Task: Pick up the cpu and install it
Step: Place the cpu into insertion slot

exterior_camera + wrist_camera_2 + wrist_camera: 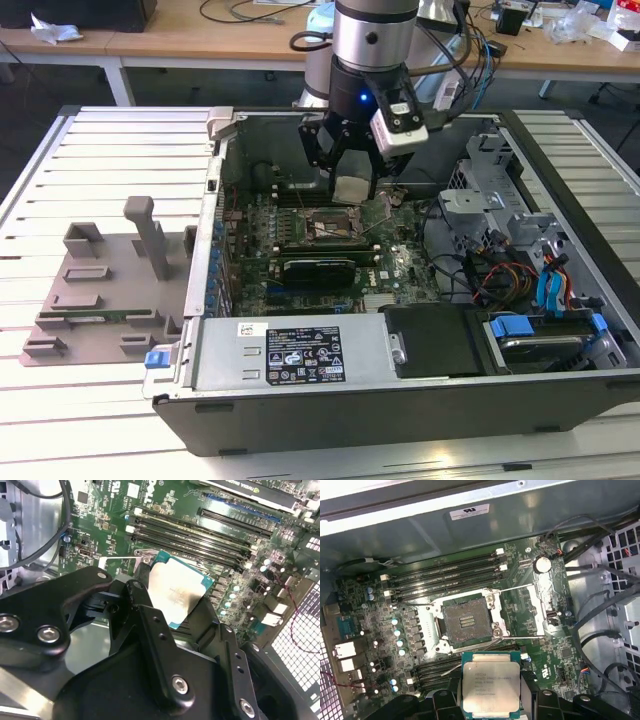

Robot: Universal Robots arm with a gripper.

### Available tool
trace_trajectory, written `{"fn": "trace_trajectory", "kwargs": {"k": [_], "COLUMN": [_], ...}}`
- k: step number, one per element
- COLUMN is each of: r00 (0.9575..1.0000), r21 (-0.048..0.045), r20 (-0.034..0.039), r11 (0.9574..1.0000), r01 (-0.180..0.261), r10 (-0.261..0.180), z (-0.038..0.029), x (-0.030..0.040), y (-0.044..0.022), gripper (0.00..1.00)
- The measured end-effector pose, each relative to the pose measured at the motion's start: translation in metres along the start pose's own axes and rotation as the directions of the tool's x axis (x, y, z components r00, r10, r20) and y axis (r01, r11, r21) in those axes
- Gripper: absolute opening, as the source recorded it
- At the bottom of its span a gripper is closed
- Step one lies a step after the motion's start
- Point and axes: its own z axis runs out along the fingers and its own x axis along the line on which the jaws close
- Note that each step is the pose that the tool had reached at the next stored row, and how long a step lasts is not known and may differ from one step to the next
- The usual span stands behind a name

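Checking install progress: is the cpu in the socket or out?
Out. The gripper holds the cpu clear of the socket, whose bare contacts show.

Looking across a workshop in the exterior view. Running along the back: pale wood benches (200,45) on white legs (118,82), carrying loose cables (245,10) & crumpled white wrap (55,30) toward the exterior view's left. Showing dark floor (180,88) under the benches. Spreading across the foreground: silver slatted alu table (120,160), catching bright even light, glaring white at the near edge. Resting on its slats at the exterior view's left: grey jig plate (100,290) w/ upright posts.
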Motion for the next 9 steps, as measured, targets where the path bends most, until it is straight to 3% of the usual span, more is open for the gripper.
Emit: {"fn": "trace_trajectory", "kwargs": {"k": [9], "r00": [0.9998], "r21": [0.0026], "r20": [0.0], "r11": [0.9998], "r01": [-0.02], "r10": [0.02], "z": [0.0], "x": [0.0], "y": [0.0], "gripper": [0.55]}}
